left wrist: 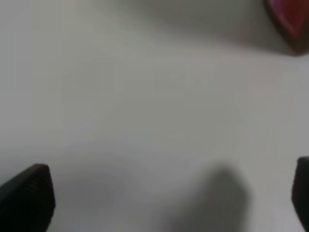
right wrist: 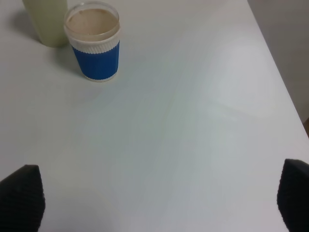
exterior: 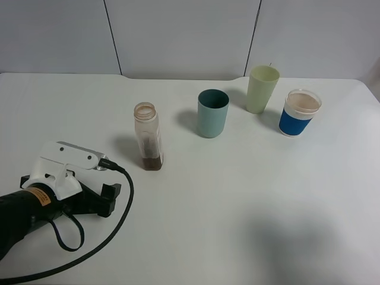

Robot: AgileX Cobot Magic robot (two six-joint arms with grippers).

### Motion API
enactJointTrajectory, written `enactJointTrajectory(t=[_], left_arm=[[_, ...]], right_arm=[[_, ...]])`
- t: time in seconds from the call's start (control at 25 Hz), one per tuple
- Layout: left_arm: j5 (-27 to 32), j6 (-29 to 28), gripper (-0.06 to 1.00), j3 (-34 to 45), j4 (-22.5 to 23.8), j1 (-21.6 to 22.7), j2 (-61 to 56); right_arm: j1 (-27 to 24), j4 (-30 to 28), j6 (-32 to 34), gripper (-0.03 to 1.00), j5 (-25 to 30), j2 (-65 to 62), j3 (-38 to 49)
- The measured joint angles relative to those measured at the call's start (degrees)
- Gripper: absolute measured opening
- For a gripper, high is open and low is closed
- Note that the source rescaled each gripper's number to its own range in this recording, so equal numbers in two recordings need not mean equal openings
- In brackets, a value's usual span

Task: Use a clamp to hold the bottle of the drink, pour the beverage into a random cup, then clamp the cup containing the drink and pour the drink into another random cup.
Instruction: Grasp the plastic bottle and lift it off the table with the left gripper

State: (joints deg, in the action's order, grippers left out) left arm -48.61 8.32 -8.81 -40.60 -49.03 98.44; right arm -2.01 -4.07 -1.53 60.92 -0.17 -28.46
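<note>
Bottle, translucent and square-sided, stood centre-left, brown beverage at its base; left gripper and right gripper gaped empty.

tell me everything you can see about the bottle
The bottle stands upright and uncapped on the white table, left of the teal cup and apart from it. It looks like translucent plastic, square-sided with a wide round neck, and holds a little dark brown liquid at its bottom. Only the table touches it.
</note>
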Motion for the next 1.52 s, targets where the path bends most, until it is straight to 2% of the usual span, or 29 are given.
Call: enactJointTrajectory(t=[0.44,0.6,0.84,0.96,1.2,1.52], left_arm=[[-0.4,0.1,1.00,-8.6,1.6,-0.4,1.2],[-0.6,0.2,1.00,-9.1,1.7,-2.9,1.9],[-0.6,0.2,1.00,-11.1,-1.7,-6.5,5.3],[-0.6,0.2,1.00,-13.5,-2.7,-6.7,6.3],[-0.6,0.2,1.00,-17.9,-8.6,-6.7,8.6],[-2.4,0.4,1.00,-20.8,-9.3,-6.7,11.6]], right_arm=[[0.0,0.0,0.0,0.88,0.0,0.0,0.0],[0.0,0.0,0.0,0.88,0.0,0.0,0.0],[0.0,0.0,0.0,0.88,0.0,0.0,0.0],[0.0,0.0,0.0,0.88,0.0,0.0,0.0],[0.0,0.0,0.0,0.88,0.0,0.0,0.0],[0.0,0.0,0.0,0.88,0.0,0.0,0.0]])
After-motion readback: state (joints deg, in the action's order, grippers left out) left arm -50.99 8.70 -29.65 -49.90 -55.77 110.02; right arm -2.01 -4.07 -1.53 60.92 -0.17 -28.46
